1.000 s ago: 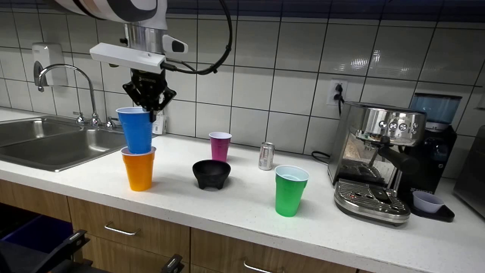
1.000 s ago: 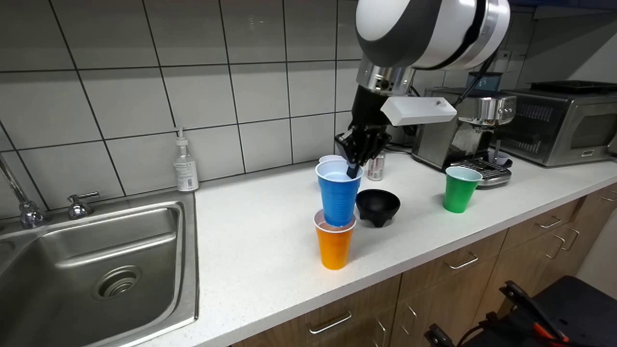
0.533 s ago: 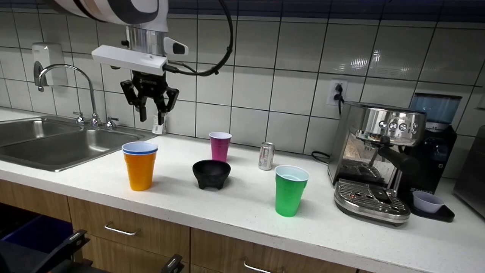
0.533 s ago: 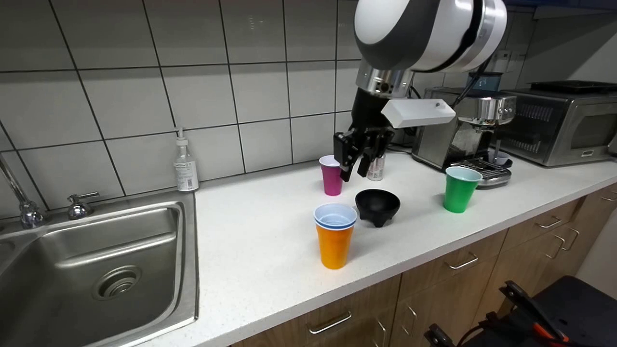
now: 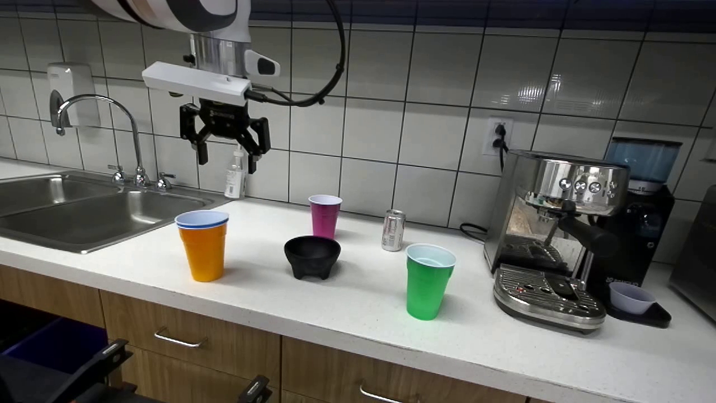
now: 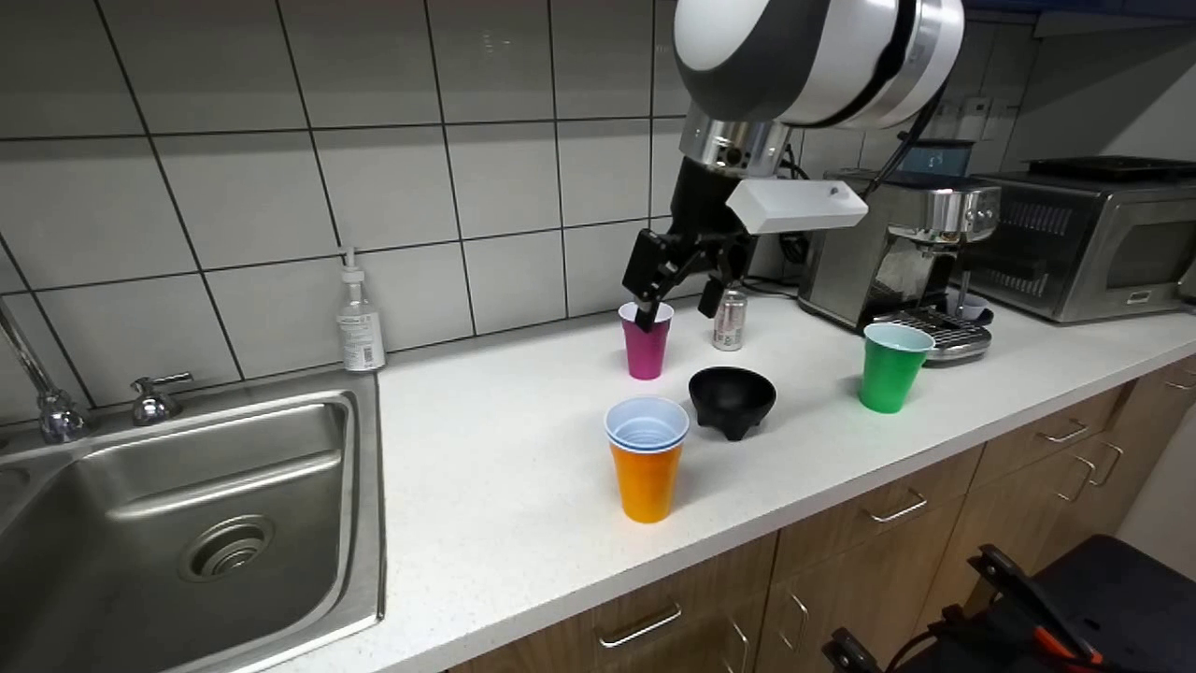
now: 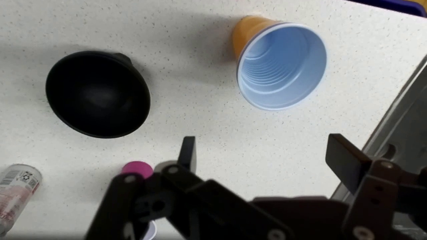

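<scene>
Blue cup (image 7: 283,66) sits nested in the orange cup (image 5: 204,254), upright near the front edge of the table (image 5: 347,296); gaps part them from the black bowl (image 5: 312,254), right, and sink (image 6: 366,486), left. Higher and farther back, the claw (image 5: 227,163) hangs released, jaws spread.

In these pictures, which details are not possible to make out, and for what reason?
Blue plastic cup: in both exterior views, its outer wall below the rim is hidden inside the orange plastic cup.
Magenta plastic cup: in the wrist view, mostly covered by the black two-finger gripper.
Silver metal can: cut off by the left edge of the wrist view.
Clear pump bottle: its print is too small to read in both exterior views.
</scene>
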Action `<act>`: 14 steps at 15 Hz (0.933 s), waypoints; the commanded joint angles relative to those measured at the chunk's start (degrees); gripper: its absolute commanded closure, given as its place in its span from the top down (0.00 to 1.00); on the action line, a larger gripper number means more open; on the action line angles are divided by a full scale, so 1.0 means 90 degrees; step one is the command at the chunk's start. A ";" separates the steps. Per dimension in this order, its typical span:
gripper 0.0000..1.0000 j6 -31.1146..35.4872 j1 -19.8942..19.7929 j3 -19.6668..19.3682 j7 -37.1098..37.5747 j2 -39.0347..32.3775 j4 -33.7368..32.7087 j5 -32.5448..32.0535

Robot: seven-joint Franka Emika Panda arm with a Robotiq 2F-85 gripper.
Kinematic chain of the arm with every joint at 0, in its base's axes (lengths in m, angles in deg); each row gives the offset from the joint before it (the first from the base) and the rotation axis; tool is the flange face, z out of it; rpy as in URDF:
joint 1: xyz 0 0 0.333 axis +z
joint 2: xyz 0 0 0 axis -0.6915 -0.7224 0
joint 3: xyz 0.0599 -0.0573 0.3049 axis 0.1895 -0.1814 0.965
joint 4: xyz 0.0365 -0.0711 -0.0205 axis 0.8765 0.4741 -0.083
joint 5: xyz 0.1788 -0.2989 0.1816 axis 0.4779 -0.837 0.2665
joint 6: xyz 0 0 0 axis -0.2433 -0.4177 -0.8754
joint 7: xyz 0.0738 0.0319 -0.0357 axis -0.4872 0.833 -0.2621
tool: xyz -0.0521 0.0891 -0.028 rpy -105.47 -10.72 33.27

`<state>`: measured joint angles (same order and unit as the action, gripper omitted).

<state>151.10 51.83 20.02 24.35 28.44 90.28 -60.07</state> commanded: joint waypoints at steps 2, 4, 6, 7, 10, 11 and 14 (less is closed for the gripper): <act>1.00 -0.0213 -0.0084 -0.0068 0.0031 -0.0523 -0.0627 -0.0050; 1.00 -0.0227 -0.0169 -0.0079 0.0136 -0.0774 -0.0840 -0.0126; 1.00 -0.0167 -0.0281 -0.0088 0.0240 -0.1038 -0.1057 -0.0214; 1.00 -0.0182 -0.0338 -0.0093 0.0289 -0.1151 -0.1163 -0.0252; 1.00 -0.0155 -0.0514 -0.0127 0.0476 -0.1451 -0.1464 -0.0424; 1.00 -0.0147 -0.0566 -0.0152 0.0531 -0.1545 -0.1559 -0.0488; 1.00 -0.0101 -0.0715 -0.0234 0.0806 -0.1827 -0.1831 -0.0820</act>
<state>151.08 46.91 18.18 28.02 14.86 77.51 -64.00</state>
